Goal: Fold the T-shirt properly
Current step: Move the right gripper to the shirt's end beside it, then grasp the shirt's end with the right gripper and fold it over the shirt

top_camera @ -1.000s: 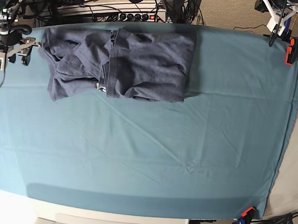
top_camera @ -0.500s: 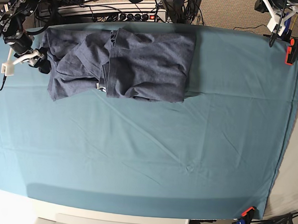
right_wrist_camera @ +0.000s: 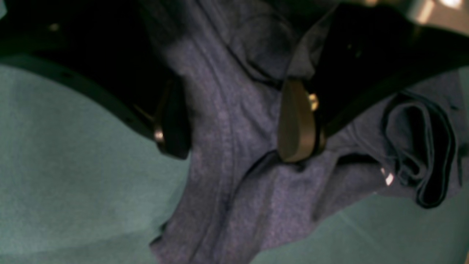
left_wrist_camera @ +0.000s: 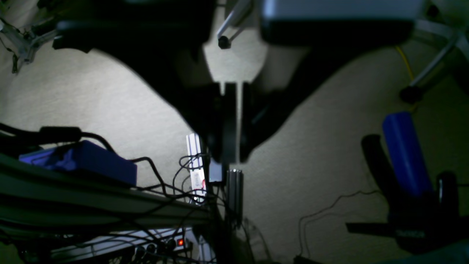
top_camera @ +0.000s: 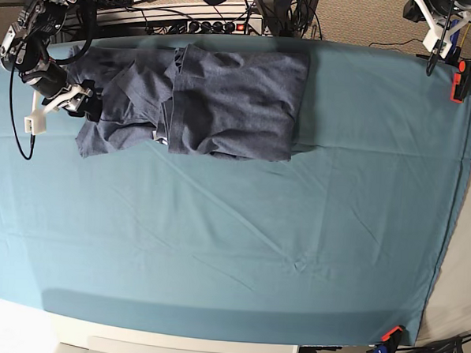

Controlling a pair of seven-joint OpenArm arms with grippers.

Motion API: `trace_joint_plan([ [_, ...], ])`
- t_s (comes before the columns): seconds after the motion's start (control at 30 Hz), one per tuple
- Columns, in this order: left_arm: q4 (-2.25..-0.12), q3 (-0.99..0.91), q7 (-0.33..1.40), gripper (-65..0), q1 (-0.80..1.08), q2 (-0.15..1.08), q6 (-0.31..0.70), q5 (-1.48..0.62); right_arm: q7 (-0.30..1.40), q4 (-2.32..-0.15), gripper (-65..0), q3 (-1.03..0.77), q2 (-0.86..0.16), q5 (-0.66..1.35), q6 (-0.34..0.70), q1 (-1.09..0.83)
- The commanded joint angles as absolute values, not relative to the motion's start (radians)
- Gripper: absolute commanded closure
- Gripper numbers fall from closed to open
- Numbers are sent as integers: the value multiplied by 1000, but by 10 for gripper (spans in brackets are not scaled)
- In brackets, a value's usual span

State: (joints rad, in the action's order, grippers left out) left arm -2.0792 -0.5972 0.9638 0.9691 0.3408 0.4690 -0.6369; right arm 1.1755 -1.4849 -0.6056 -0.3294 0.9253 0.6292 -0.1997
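The slate-blue T-shirt (top_camera: 224, 97) lies partly folded and rumpled at the far left of the teal table cloth (top_camera: 256, 241). My right gripper (top_camera: 87, 105) hovers over the shirt's left edge. In the right wrist view this gripper (right_wrist_camera: 234, 156) is open, and its two fingers (right_wrist_camera: 296, 124) straddle a ridge of the T-shirt (right_wrist_camera: 227, 205) without pinching it. A rolled hem or sleeve (right_wrist_camera: 421, 157) bunches at the right. My left gripper (top_camera: 436, 49) hangs off the table's far right corner. The left wrist view shows that gripper (left_wrist_camera: 231, 161) shut, empty and above the carpet.
An orange clamp (top_camera: 462, 80) grips the cloth at the far right corner and a blue-orange clamp (top_camera: 384, 346) at the near right. A power strip (top_camera: 212, 23) and cables run behind the table. A shelf holding a blue box (left_wrist_camera: 80, 161) stands below the left gripper.
My right arm has come down and in from just left of the shirt and now sits over the shirt's left side, still open. The left arm has not moved.
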Motion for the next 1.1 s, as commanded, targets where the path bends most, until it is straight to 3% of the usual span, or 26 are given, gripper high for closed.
trace_joint_plan([
  [0.0,-2091,-604,951,0,983,349,472,-643,1206,-1496,-395,-608,-345,931,631,-200],
  [0.27,-2091,-604,953,0,983,349,472,-643,1242,-1496,-385,-607,-341,931,632,-200],
  [0.33,-2091,-604,953,0,983,349,472,-643,1262,-1496,-313,-607,-341,935,632,-200],
  [0.5,-2091,-604,953,0,983,349,473,-643,1274,-1496,-8,-607,-341,950,632,-199],
  [0.7,-2091,-604,953,0,983,349,472,-643,1244,-1497,0,-607,-341,975,675,-199],
  [1.07,-2091,-604,953,0,983,349,472,-643,1396,-1537,0,-607,-326,1295,698,-203],
])
